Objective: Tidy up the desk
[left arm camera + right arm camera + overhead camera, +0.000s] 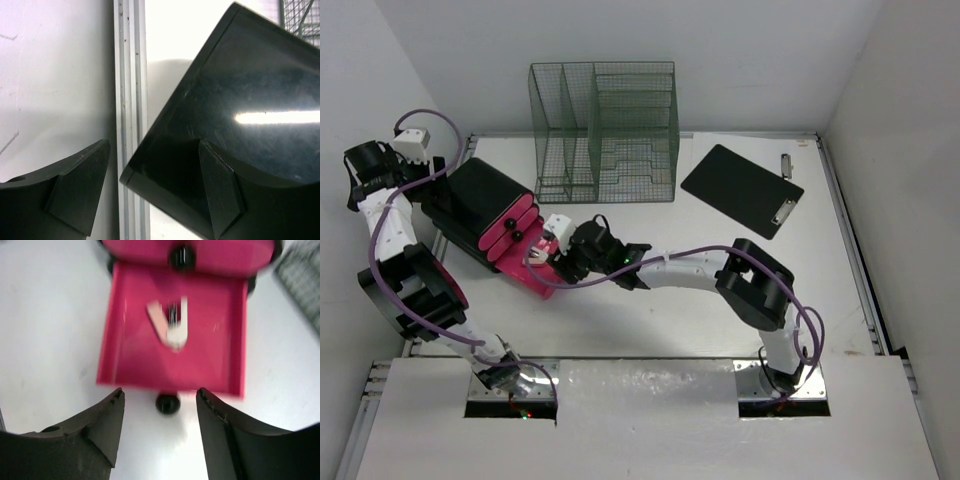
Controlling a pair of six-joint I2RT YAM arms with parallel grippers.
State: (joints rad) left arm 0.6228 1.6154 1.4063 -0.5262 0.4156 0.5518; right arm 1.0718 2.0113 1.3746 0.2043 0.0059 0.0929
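Black and pink, the drawer unit (480,205) sits at the left of the white surface (650,325), with one drawer (172,347) pulled out, probably to take loose things. The right fingers (95,440) are spread either side of its knob (167,403), not pinching it. The left fingers (75,190) gape wide across the unit's corner, likely to steady it. The right wrist view shows the small pale item (170,325) inside.
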